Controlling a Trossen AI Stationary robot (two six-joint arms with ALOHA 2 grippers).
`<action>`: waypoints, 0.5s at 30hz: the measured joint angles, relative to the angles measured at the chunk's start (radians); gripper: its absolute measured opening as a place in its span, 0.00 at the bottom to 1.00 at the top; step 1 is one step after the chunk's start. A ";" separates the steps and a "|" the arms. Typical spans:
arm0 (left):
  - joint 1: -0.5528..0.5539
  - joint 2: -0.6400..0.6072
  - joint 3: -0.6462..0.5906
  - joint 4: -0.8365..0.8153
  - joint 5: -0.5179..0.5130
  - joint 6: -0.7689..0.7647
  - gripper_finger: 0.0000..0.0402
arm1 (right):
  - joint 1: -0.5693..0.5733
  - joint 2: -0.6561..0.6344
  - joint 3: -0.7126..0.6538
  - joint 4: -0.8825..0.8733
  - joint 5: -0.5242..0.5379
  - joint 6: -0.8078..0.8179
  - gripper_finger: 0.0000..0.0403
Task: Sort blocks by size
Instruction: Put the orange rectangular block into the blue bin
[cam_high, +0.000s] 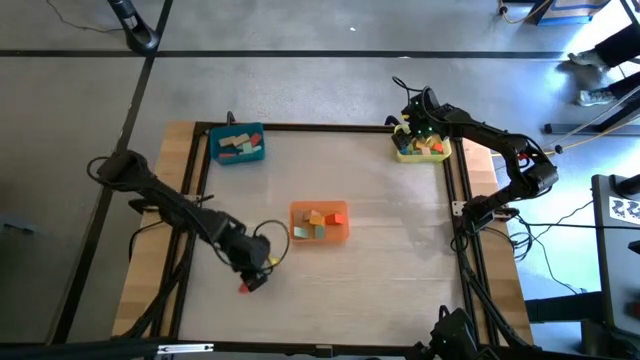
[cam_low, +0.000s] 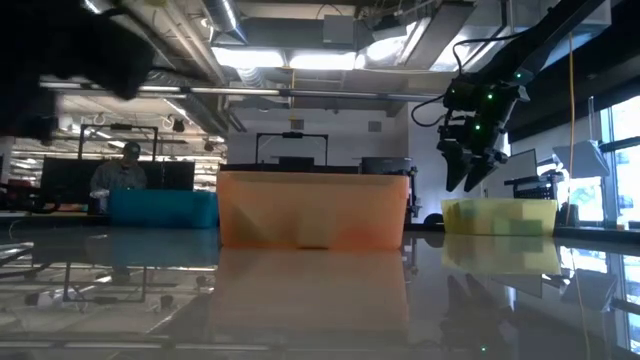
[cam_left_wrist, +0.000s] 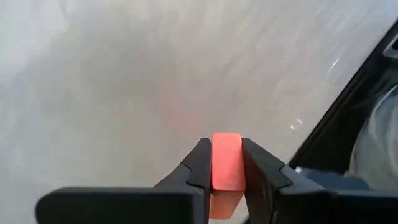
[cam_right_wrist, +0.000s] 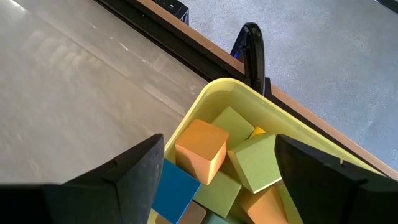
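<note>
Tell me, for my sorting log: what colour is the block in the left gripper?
Red block; left wrist view shows it best.

From above I see the table (cam_high: 380, 200) lit evenly and softly, with weak shadows. From table height, bright ceiling lights (cam_low: 300, 55) and a window shine at me, so the trays look dark and the shiny tabletop mirrors them. My left wrist picture is foggy and blurred. My right wrist picture is clear and bright.

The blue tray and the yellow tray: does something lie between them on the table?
No. In the high view the table between the blue tray and the yellow tray is bare.
</note>
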 joint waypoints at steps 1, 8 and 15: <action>0.024 -0.011 0.000 0.001 -0.014 0.043 0.12 | 0.000 0.000 0.000 0.000 0.000 0.000 0.75; 0.212 -0.103 0.000 0.000 -0.101 0.347 0.11 | 0.000 0.000 0.000 -0.002 0.000 0.000 0.75; 0.431 -0.188 0.001 0.061 -0.163 0.637 0.12 | 0.000 0.000 0.000 0.004 0.000 0.000 0.75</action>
